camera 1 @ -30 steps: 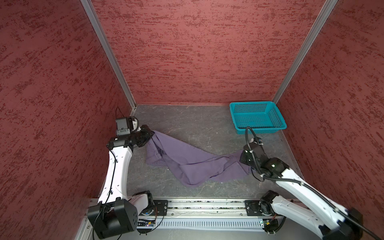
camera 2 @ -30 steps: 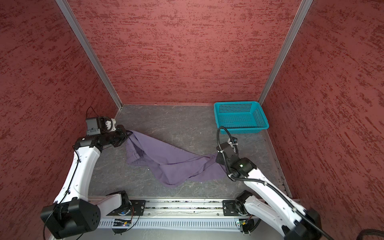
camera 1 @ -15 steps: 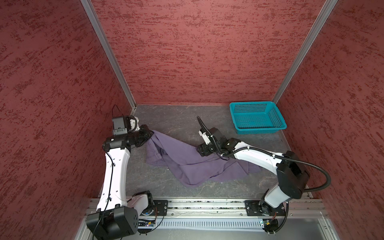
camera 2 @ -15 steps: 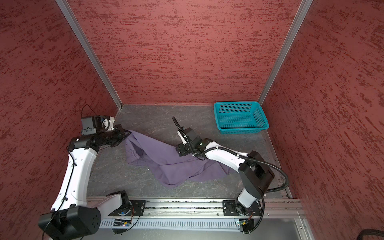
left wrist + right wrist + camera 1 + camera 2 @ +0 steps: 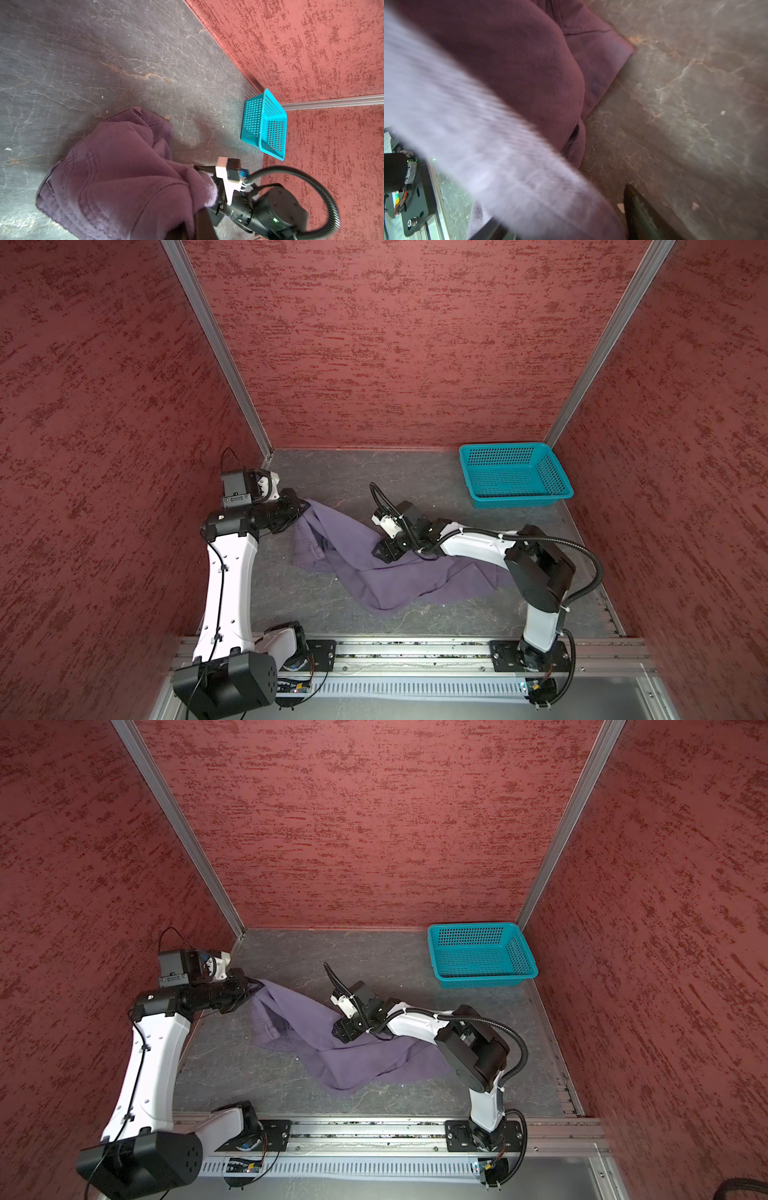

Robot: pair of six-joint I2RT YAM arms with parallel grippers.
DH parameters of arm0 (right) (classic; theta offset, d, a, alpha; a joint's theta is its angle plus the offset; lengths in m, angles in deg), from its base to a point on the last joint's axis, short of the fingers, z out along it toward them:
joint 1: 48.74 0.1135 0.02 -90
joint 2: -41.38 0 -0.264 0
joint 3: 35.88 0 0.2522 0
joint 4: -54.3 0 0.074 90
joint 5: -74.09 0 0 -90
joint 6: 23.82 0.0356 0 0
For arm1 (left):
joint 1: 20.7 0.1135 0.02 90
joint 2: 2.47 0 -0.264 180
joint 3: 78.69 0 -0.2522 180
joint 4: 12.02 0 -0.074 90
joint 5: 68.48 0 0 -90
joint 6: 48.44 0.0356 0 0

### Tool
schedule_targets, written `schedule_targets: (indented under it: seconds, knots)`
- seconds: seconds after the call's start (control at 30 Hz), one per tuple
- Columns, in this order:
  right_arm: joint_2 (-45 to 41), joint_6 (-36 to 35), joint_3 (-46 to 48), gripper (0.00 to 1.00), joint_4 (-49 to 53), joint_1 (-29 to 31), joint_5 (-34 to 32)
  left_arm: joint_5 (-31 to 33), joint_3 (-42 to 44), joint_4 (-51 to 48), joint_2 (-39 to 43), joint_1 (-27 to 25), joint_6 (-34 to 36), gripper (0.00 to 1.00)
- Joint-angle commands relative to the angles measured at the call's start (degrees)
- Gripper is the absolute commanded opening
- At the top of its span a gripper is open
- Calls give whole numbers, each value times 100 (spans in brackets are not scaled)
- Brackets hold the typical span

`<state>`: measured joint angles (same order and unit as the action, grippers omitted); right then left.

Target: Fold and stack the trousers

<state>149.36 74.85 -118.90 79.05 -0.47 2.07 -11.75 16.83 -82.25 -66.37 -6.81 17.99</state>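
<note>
Left hand (image 5: 302, 507) is pinched shut on the trousers (image 5: 376, 578) at their far left corner, near the left wall. From that corner the purple cloth runs crumpled and unfolded, slanting across the middle of the desk (image 5: 345, 477) towards its near right. Right hand (image 5: 384, 552) sits low at the cloth's far edge, about midway along; it is wide open, not yet gripping. Bare desk lies beyond the far edge and before the near one. A teal basket (image 5: 519, 502) stands well apart in the far right corner.
</note>
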Motion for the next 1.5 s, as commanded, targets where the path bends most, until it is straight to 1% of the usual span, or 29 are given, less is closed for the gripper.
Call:
schedule_targets:
  seconds: [0.0, 0.03, 0.07, 0.1, 0.13, 0.2, 0.27, 0.33, 0.37, 0.47, 0.53, 0.67, 0.7, 0.83, 0.9, 1.03, 1.2, 1.27, 1.33, 1.37, 1.43, 1.47]
  knots:
    - [-111, -76, 52, 62, -372, -20, 301, -279, -416, -47, 96, 60, 168, 0]
    - [-176, -74, 130, 56, -397, -39, 303, -297, -482, -121, 109, 56, 165, 0]
    - [-280, -60, 226, 45, -418, -53, 280, -362, -572, -182, 134, 61, 156, 0]
    - [-427, -34, 350, 30, -430, -80, 152, -454, -636, -221, 172, 61, 140, 0]
    - [-560, -2, 443, 19, -435, -96, -11, -512, -692, -233, 211, 57, 125, 0]
    - [-926, 61, 643, 1, -354, -165, -531, -600, -853, -310, 287, 60, 99, 0]
    - [-1396, 136, 743, 0, -8, -268, -1292, -630, -1045, -415, 332, 52, 90, 0]
    - [-1969, 187, 752, 0, 543, -371, -2098, -670, -1206, -485, 393, 36, 105, 0]
    - [-2325, 220, 710, 0, 853, -388, -2586, -664, -1278, -492, 429, -6, 144, 0]
    - [-3444, 378, 536, 0, 1542, -397, -3654, -540, -1376, -506, 475, -160, 192, 0]
    - [-4196, 604, 378, 0, 1869, -385, -4060, -554, -1388, -484, 522, -202, 109, 0]
    - [-5388, 1119, 181, 0, 2222, -389, -4568, -609, -1539, -443, 738, -238, 9, 0]
    - [-5588, 1224, 131, 0, 2312, -388, -4651, -660, -1632, -460, 777, -246, 2, 0]
    - [-6256, 1465, -148, 0, 2693, -389, -5119, -1198, -2116, -472, 985, -310, -24, 0]
    - [-6454, 1510, -290, 0, 2848, -389, -5305, -1164, -2375, -613, 1068, -383, -25, 0]
    - [-6798, 1607, -381, 0, 2879, -389, -5424, -611, -2758, -1056, 1255, -425, 88, 0]
    - [-6902, 1651, -160, 0, 2658, -390, -5385, 243, -2694, -1321, 1368, -440, 229, 0]
    - [-6721, 1626, -40, 0, 2558, -389, -5391, 877, -2731, -1646, 1269, -440, 260, 0]
    - [-6372, 1561, 103, 0, 2388, -391, -5440, 1936, -2833, -2201, 1079, -440, 280, 0]
    - [-6177, 1530, 165, 0, 2272, -389, -5446, 2370, -2814, -2346, 1028, -440, 325, 0]
    - [-5747, 1452, 294, 0, 1989, -387, -5465, 3133, -2677, -2465, 923, -440, 437, 0]
    - [-5597, 1412, 329, 0, 1894, -389, -5505, 3375, -2603, -2428, 876, -440, 494, 0]
